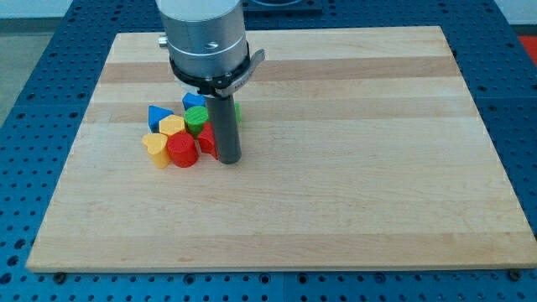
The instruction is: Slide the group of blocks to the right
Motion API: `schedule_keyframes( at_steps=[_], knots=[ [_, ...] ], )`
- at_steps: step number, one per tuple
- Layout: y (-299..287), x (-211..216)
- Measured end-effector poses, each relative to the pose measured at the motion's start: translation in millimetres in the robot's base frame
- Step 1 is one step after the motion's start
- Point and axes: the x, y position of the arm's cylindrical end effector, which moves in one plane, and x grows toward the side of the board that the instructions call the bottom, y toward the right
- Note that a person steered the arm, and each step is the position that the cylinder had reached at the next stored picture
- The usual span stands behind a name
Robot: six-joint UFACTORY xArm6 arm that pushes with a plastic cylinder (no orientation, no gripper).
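Wooden board [336, 168], pale planks, sits on a blue perforated table [25, 126]; board fills most of the view.

Arm: silver cylindrical end [205, 38] comes in from the far edge, left of centre, with a dark rod [226, 126] hanging straight down. My tip [230, 159] is on the board at the right side of the block cluster. No gripper on this rig, so no open or closed state to give, just the rod.

Block group: all packed together left of centre, in the far half of the board.
- blue triangular block [158, 116], far left of the cluster.
- yellow block [172, 127], rounded/hexagon-like, just right of and nearer than the blue triangular one.
- yellow heart-like block [155, 148], nearest-left corner of the cluster, touching or nearly touching the red cylinder.
- red cylinder [182, 149], near side, middle of the cluster.
- green cylinder [196, 119], behind the red cylinder, next to the rod.
- second blue block [194, 101], far side, shape unclear, partly under the arm's end.
- second red block [207, 138], mostly hidden by the rod, shape cannot tell; looks in contact with the rod's left side.
- second green block [237, 111], only a sliver showing at the rod's right, shape cannot tell.

Tip sits against the cluster's right edge, nearly all blocks to its left. Right half of the board has no blocks.
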Motion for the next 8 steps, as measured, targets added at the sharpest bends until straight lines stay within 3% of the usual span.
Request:
schedule_keyframes(
  at_steps=[2,3,4,5,6,8],
  knots=[
    [-53,56],
    [-105,56],
    [-155,38],
    [-169,-34],
    [-165,-65],
    [-158,-74]
  ],
)
